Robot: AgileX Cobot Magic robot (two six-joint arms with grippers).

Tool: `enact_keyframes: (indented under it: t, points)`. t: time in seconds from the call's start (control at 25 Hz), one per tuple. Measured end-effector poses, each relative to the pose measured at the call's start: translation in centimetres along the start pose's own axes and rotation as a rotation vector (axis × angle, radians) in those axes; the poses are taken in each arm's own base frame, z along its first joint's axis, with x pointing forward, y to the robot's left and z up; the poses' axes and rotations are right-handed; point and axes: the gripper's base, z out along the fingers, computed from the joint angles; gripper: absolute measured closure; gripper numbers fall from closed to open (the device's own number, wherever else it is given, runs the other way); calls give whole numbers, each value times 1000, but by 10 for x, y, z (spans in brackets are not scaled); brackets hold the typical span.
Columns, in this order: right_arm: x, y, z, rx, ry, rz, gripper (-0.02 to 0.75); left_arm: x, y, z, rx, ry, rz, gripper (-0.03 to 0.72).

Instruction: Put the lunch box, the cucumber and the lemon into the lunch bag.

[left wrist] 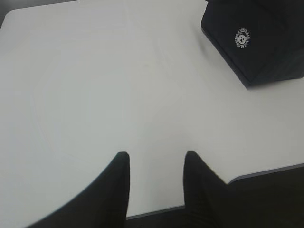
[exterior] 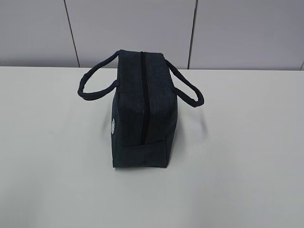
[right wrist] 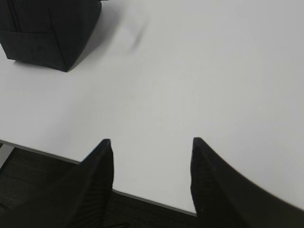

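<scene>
The dark navy lunch bag stands in the middle of the white table, its top zipper closed and a loop handle hanging off each side. Its white round logo faces left, and the left wrist view catches that side of the lunch bag at the upper right. A corner of the lunch bag fills the upper left of the right wrist view. My left gripper hovers open over the table's near edge, nothing between its fingers. My right gripper is open and empty too, well apart from the bag. The lunch box, cucumber and lemon are out of view.
The white table stretches back to a grey panelled wall. The table's front edge and dark floor show below both grippers in the wrist views.
</scene>
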Motion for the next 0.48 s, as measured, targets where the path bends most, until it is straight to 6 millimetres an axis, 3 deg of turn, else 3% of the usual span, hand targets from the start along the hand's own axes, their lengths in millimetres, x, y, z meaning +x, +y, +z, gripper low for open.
enact_keyframes:
  t: [0.48]
  points:
    - [0,0,0,0,-2,0,340,0,0,0,-2,-1,-1,446]
